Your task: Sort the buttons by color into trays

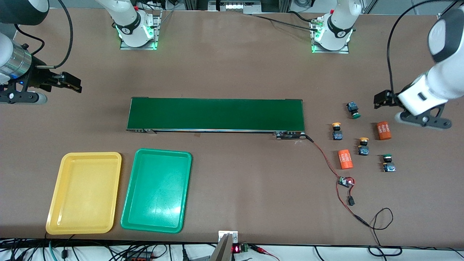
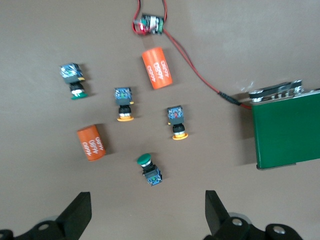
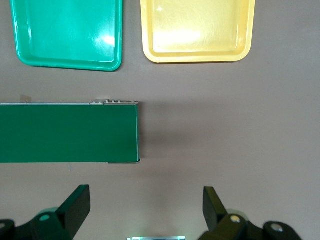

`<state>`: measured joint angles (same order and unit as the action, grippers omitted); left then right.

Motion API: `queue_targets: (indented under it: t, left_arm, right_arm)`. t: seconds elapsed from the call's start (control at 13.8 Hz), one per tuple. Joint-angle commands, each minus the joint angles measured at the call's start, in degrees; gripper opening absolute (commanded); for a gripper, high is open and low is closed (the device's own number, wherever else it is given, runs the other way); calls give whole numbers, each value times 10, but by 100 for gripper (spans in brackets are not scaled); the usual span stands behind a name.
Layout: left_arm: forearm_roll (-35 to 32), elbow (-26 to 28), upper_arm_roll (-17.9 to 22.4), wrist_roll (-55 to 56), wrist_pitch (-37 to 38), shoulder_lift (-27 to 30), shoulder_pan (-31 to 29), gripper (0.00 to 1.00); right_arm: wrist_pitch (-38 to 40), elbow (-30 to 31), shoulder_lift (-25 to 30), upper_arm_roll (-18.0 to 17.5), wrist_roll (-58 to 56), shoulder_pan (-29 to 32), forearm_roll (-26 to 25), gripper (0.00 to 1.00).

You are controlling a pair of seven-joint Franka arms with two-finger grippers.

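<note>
The four buttons (image 1: 359, 137) sit mid-right w/ the left gripper (image 1: 380, 99), claw wide open & empty, right by them, while the right gripper (image 1: 72, 82), also open, waits upper left above both trays (image 1: 119, 224).

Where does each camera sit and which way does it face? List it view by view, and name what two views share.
Front view: high across the table, facing both bases; shows both arms, left gripper, right gripper.
Left wrist view: on the left wrist, looking down at buttons and orange cylinders; open jaws show.
Right wrist view: on the right wrist, looking down at yellow tray, green tray; open jaws show.
Shared: both wrist views catch the conveyor belt.
</note>
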<state>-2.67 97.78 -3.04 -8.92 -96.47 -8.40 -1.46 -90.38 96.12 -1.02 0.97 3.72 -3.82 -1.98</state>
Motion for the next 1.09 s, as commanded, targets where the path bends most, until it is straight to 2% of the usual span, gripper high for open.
queue_targets:
  t: [0.0,0.15,0.65,1.02]
  left_arm:
    - [-10,-36,-4,47,9,-55,-1,100]
    - [-12,-38,-4,91,-50,-74,3,100]
    - [-12,-43,-4,132,-324,-235,-1,100]
    - [-13,-38,-4,129,-339,-298,8,100]
  right_arm:
    - [-1,5,4,-4,2,0,-4,100]
    - [0,5,4,-4,1,1,-3,100]
    - [2,6,3,-4,-4,2,-3,100]
    - [3,5,2,-5,-3,0,-3,100]
